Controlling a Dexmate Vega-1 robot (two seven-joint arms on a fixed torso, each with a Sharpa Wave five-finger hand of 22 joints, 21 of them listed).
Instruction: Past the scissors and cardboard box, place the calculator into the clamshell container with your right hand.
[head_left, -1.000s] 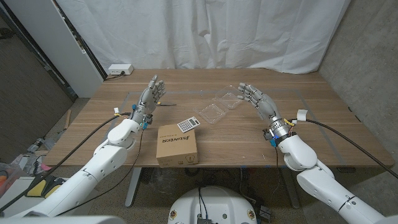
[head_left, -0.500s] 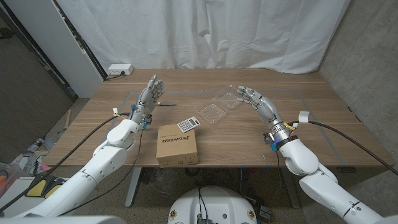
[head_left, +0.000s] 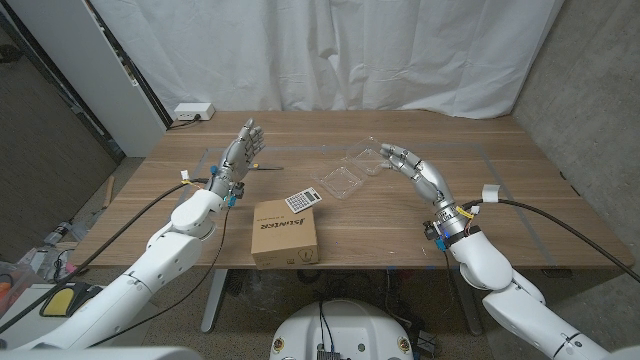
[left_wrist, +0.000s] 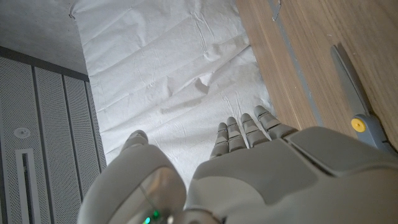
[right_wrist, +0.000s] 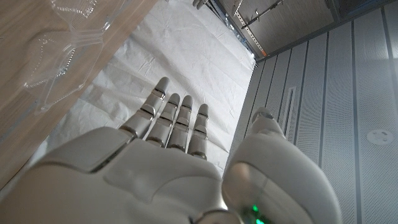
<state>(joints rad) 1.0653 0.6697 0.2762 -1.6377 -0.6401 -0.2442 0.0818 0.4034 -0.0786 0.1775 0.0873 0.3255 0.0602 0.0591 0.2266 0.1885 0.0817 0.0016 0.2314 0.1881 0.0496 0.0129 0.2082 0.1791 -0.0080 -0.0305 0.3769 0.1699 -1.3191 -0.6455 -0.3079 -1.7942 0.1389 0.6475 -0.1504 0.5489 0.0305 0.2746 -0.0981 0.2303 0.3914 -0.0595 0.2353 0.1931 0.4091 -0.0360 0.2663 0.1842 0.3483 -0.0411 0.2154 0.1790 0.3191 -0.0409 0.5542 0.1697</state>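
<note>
A small calculator (head_left: 303, 200) lies on top of a cardboard box (head_left: 285, 232), at its far right corner. Beyond it to the right sits a clear clamshell container (head_left: 350, 172), lid open, which also appears in the right wrist view as the clamshell (right_wrist: 62, 37). My right hand (head_left: 412, 167) hovers just right of the clamshell, fingers slightly curled and holding nothing; its back shows as the right hand (right_wrist: 161, 162). My left hand (head_left: 242, 150) stands raised with fingers apart, empty. Scissors (head_left: 265, 168) lie beside it, seen as grey-handled scissors (left_wrist: 357, 106) past the left hand (left_wrist: 249, 168).
A white power box (head_left: 193, 111) sits at the table's back left corner. A white curtain (head_left: 350, 50) hangs behind the table. Bare wood stretches along the right side and the near right of the table.
My right arm has slid a little toward the near right, and the hand now leans lower toward the clamshell. The left arm and the objects stay put.
</note>
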